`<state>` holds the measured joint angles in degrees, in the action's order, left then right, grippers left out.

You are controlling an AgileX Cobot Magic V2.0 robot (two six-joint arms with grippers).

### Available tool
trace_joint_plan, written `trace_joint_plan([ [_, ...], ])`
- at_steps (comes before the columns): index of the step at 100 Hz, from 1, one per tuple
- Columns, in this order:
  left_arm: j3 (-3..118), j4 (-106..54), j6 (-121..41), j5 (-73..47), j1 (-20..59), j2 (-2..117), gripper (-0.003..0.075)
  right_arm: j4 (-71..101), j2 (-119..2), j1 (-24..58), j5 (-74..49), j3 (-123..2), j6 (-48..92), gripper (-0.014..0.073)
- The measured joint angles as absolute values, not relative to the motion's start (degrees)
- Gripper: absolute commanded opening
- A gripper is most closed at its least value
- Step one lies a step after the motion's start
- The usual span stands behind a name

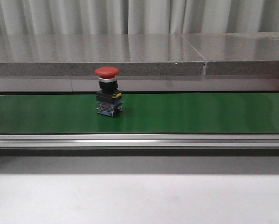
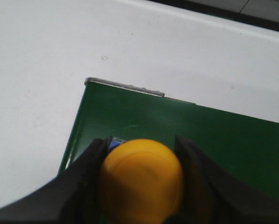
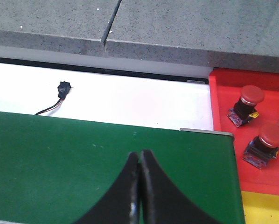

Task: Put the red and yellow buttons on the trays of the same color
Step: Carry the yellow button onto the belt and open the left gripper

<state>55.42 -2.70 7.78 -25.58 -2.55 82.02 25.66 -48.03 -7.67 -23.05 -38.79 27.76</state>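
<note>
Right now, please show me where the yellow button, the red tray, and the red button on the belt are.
yellow button (image 2: 142,179), left wrist view, on its round cap.
red tray (image 3: 223,100), right wrist view, on its bare floor.
red button (image 1: 107,71), front view, on its mushroom cap.

A red-capped button (image 1: 107,97) with a black body stands on a plain green belt (image 1: 200,112). Black fingers (image 2: 83,182) flank a yellow button (image 2: 142,179). The red tray (image 3: 223,135) carries red-capped buttons (image 3: 265,144).

Grey curtain (image 1: 139,16), granite ledge (image 1: 97,56), white tabletop (image 1: 139,198)
</note>
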Motion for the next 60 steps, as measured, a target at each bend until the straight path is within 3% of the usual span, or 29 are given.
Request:
trace_joint_plan([
  [28, 55.42, -4.26, 7.78, -25.40, -2.55, 86.52, 0.0014, 25.66, -48.03, -7.67, -23.05, -38.79, 27.76, -0.0067],
  [43, 55.42, -4.50, 7.78, -25.31, -2.55, 86.62, 0.0198, 25.66, -48.03, -7.67, -23.05, -38.79, 27.76, -0.0067],
  [60, 55.42, -4.73, 7.78, -25.31, -2.55, 86.62, 0.0510, 25.66, -48.03, -7.67, -23.05, -38.79, 27.76, -0.0067],
])
